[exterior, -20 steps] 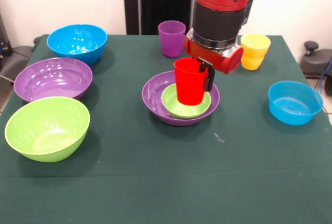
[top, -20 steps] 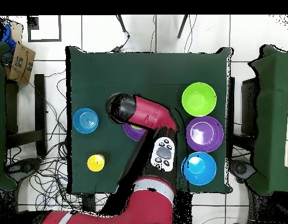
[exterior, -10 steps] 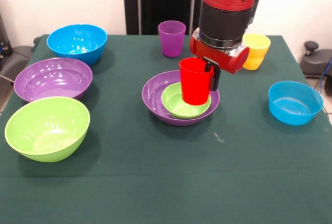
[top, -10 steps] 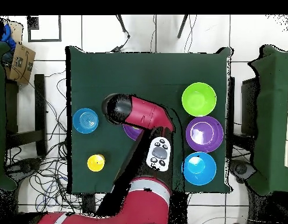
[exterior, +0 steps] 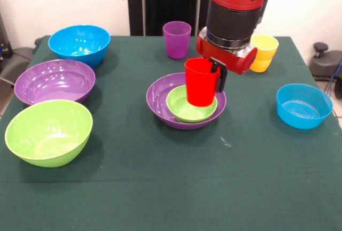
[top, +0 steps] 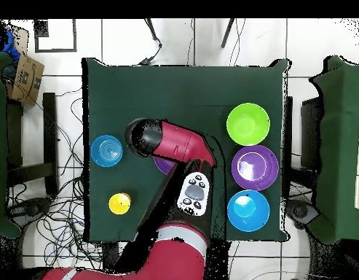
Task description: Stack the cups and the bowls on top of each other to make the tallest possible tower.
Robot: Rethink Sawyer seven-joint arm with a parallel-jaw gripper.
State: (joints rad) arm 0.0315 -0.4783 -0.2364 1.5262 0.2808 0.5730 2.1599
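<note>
**Red cup held over the nested bowls**

Front view. My pincer point(exterior: 212, 76) is clenched on the red cup point(exterior: 201, 82), one dark finger point(exterior: 219, 78) pressed against the cup's wall on the side toward the yellow cups point(exterior: 262, 52). The cup hangs mouth up, its long axis close to vertical, tipped only slightly. Its base sits over the small green bowl point(exterior: 189, 105), toward that bowl's rim nearest the yellow cups; whether it touches the bowl I cannot tell. The small green bowl rests inside the purple bowl point(exterior: 161, 100) at the counter's point(exterior: 171, 188) middle. The move I judge next turns on this relation: the cup is not centred over the green bowl, so it wants a small shift toward the bowl's middle, then a straight lowering along its own axis. Spare pieces lie well apart: a purple cup point(exterior: 177, 39) behind the stack, a small blue bowl point(exterior: 303, 105) to one side, and a large blue bowl point(exterior: 79, 44), a second purple bowl point(exterior: 54, 82) and a lime bowl point(exterior: 48, 131) to the other.

Overhead view. My arm point(top: 175, 143) covers the pincer, the red cup and most of the stack; only an edge of the purple base bowl point(top: 163, 165) shows beside it.
</note>
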